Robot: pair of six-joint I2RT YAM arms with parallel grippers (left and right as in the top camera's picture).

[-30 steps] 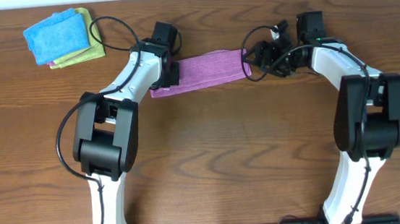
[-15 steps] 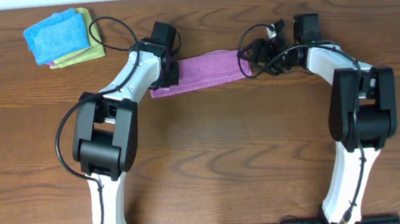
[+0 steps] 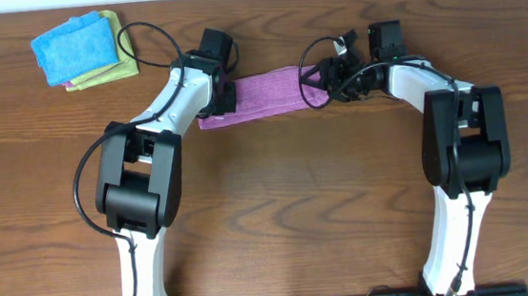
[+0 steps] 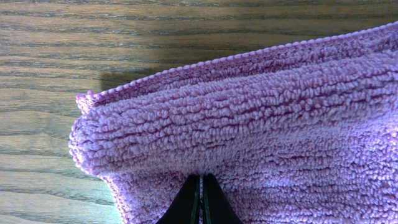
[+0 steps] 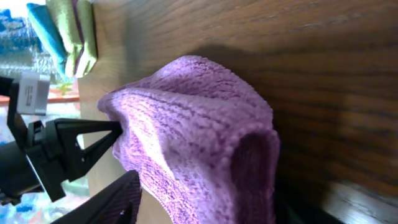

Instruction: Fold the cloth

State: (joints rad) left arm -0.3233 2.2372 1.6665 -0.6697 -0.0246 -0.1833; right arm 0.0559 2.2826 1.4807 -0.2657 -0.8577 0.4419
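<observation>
My left gripper [image 4: 200, 198] pinches shut on the purple cloth [image 3: 264, 93] at its 9 o'clock end. My right gripper [image 3: 324, 74] meets the bunched 3 o'clock end; it is still closing and does not grip yet.

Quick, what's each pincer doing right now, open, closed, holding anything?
Left pincer: closed on the purple cloth.
Right pincer: around the cloth's other end; still closing, not gripping yet.

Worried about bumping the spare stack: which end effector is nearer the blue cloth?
Left. The left end effector pinches the purple cloth's near end, right of the blue cloth; the right end effector is at the far end, farther away.
</observation>
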